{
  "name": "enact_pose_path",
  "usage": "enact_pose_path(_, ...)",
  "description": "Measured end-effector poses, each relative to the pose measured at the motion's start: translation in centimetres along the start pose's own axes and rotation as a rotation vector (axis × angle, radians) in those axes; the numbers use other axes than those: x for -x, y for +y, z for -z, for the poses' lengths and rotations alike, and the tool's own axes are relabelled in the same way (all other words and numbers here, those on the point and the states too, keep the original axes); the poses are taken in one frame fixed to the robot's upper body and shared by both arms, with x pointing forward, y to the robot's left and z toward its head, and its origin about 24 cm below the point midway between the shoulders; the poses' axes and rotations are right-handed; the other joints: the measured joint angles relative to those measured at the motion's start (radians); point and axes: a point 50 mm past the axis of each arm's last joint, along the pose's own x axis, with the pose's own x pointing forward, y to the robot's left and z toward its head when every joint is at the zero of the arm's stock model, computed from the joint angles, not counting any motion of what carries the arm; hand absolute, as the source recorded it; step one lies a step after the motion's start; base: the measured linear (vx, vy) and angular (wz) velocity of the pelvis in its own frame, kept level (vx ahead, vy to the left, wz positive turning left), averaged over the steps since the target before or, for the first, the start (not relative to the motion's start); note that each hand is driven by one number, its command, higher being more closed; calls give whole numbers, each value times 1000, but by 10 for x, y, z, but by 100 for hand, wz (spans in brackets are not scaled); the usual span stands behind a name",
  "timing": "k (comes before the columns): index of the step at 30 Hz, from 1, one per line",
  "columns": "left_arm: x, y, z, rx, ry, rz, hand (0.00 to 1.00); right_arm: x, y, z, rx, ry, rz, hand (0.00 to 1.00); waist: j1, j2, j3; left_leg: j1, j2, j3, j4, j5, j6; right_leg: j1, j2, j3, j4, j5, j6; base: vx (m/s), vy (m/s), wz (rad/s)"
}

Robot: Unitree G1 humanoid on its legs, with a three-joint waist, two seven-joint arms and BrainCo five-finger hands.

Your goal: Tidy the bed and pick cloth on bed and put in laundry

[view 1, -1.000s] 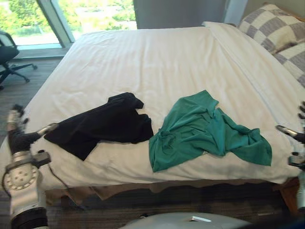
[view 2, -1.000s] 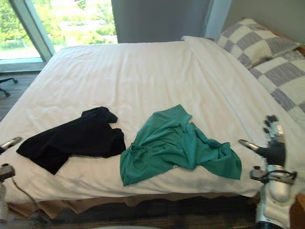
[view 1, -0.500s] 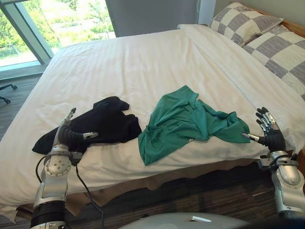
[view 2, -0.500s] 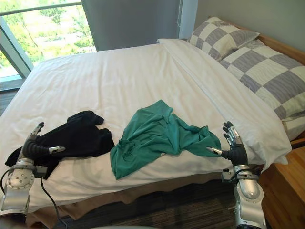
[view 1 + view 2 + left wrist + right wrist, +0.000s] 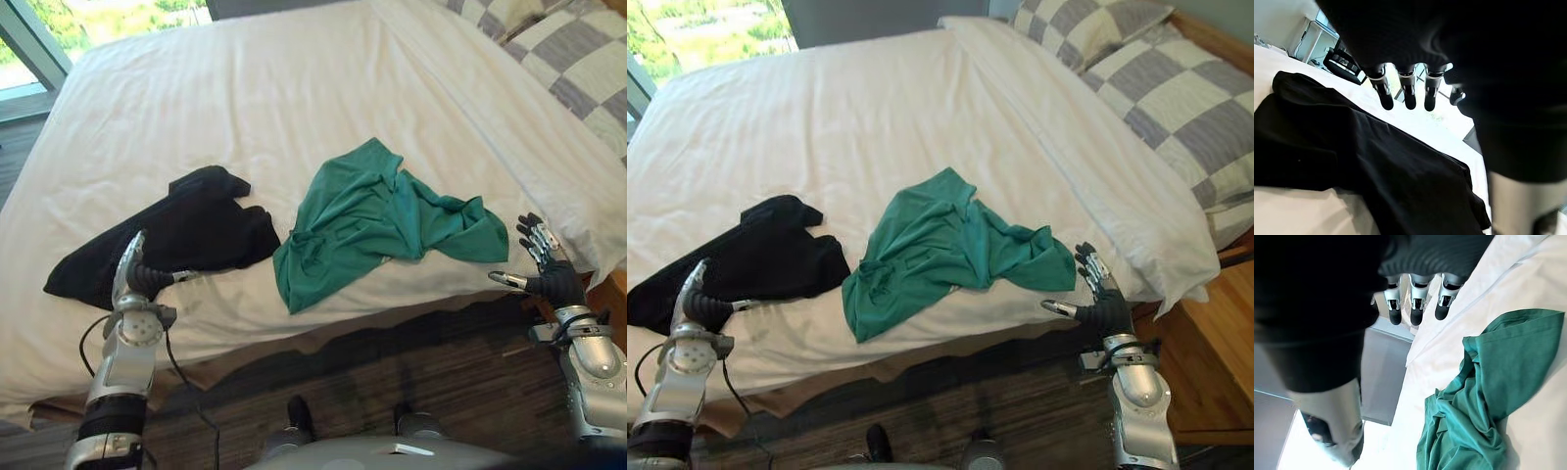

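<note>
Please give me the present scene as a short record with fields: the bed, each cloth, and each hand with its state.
bed: white cover, checked pillows at its far right
black cloth: crumpled on the bed near the front edge, on the robot's left
green cloth: crumpled on the bed, close beside the black cloth on its right
left hand: open, at the black cloth's near edge; contact cannot be told
right hand: open, off the bed's right front corner, apart from the green cloth
progress: both cloths lie on the bed, neither is held
</note>
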Motion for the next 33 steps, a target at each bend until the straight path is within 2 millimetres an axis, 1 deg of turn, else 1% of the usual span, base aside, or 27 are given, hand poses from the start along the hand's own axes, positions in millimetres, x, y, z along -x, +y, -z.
enact_pose_path(1, -1, 1, -4, 7, -10, -13, 0, -1, 0, -3, 3, -14, -1, 0, 0, 2, 12, -3, -1, -1, 0, 0, 0, -7, -1, -1, 11, -5, 1, -86, -29, 11)
enact_pose_path(3, -5, 6, -16, 31, -38, -50, 0, -2, 0, -12, 11, -57, -3, 0, 2, 3, 24, -43, -4, -1, 0, -1, 0, -59, -5, -6, 47, -20, 3, -62, -24, 11)
enact_pose_path(5, -8, 9, -24, 47, -59, -67, 0, -3, 0, -19, 17, -86, -3, 0, 2, 4, 41, -61, -3, 3, 0, 2, 3, -80, -6, -10, 60, -21, 3, -16, -18, 12)
enact_pose_path(8, -13, 17, -37, 71, -79, -110, 0, -5, 0, -33, 29, -150, -6, 0, 4, -5, 77, -94, 2, 14, 20, 3, 9, -110, -13, -12, 80, -24, 2, 20, -24, 10)
enact_pose_path(9, -15, 20, -45, 83, -94, -129, 0, -6, 1, -40, 34, -180, -8, 0, 6, -10, 87, -121, 5, 16, 49, -3, 13, -129, -18, -12, 86, -25, 3, 43, -24, 6)
enact_pose_path(10, -15, 20, -47, 86, -98, -133, 0, -7, 1, -43, 35, -191, -8, 0, 7, -12, 88, -134, 6, 16, 59, -5, 16, -137, -19, -12, 87, -25, 3, 69, -24, 7)
enact_pose_path(11, -17, 22, -52, 92, -110, -141, 0, -9, 1, -46, 36, -209, -7, 0, 7, -13, 102, -144, 7, 15, 75, -9, 19, -139, -22, -14, 88, -25, 3, 55, -11, 8)
enact_pose_path(13, -20, 26, -65, 111, -137, -164, 0, -13, 1, -54, 42, -253, -6, 0, 7, -14, 135, -170, 11, 15, 112, -29, 19, -148, -26, -17, 89, -25, 3, 50, -10, 6)
enact_pose_path(15, -22, 29, -74, 129, -158, -190, 0, -17, -1, -62, 63, -286, -13, 0, 13, -14, 143, -210, 16, 15, 146, -42, 21, -176, -27, -16, 99, -25, 3, 48, -19, 5)
enact_pose_path(16, -24, 32, -81, 147, -167, -211, 0, -19, -3, -65, 83, -296, -18, 0, 12, -13, 169, -221, 21, 14, 170, -52, 21, -178, -27, -18, 105, -26, 3, 40, -15, 7)
enact_pose_path(20, -28, 37, -93, 173, -182, -255, 0, -22, -7, -78, 115, -349, -21, 0, 18, -12, 196, -292, 36, 6, 240, -79, 20, -232, -29, -22, 141, -38, 2, 21, -17, 6)
enact_pose_path(21, -30, 38, -98, 198, -182, -262, 0, -22, -8, -83, 121, -374, -13, 0, 18, -12, 214, -311, 39, 1, 259, -85, 19, -244, -31, -26, 155, -45, 1, 16, -12, 11)
enact_pose_path(22, -31, 39, -101, 205, -182, -263, 0, -22, -10, -84, 125, -381, -8, 0, 18, -12, 224, -315, 39, -2, 264, -86, 20, -246, -32, -29, 160, -49, 2, 4, -18, 19)
enact_pose_path(24, -32, 35, -116, 215, -196, -254, 0, -23, -18, -89, 138, -404, 31, 0, 18, -13, 252, -363, 40, -22, 301, -97, 22, -286, -39, -44, 200, -67, 0, -19, -26, 24)
enact_pose_path(26, -32, 32, -125, 212, -199, -244, 0, -22, -22, -91, 132, -414, 47, 0, 18, -14, 259, -409, 42, -32, 324, -99, 24, -328, -41, -50, 226, -73, -1, -4, -27, 20)
enact_pose_path(28, -35, 31, -132, 215, -183, -245, 0, -23, -22, -96, 133, -438, 48, 0, 18, -14, 285, -430, 45, -40, 339, -99, 24, -344, -41, -55, 238, -74, -2, -4, -13, 13)
enact_pose_path(30, -38, 33, -142, 229, -172, -258, 0, -23, -21, -112, 146, -512, 49, 0, 14, -14, 310, -472, 48, -51, 356, -98, 25, -382, -41, -63, 258, -77, -5, -32, -8, 11)
enact_pose_path(33, -42, 36, -150, 242, -168, -273, 0, -24, -24, -120, 154, -551, 69, 0, 10, -14, 322, -507, 50, -53, 364, -96, 28, -421, -41, -63, 272, -80, -6, -12, -5, 3)
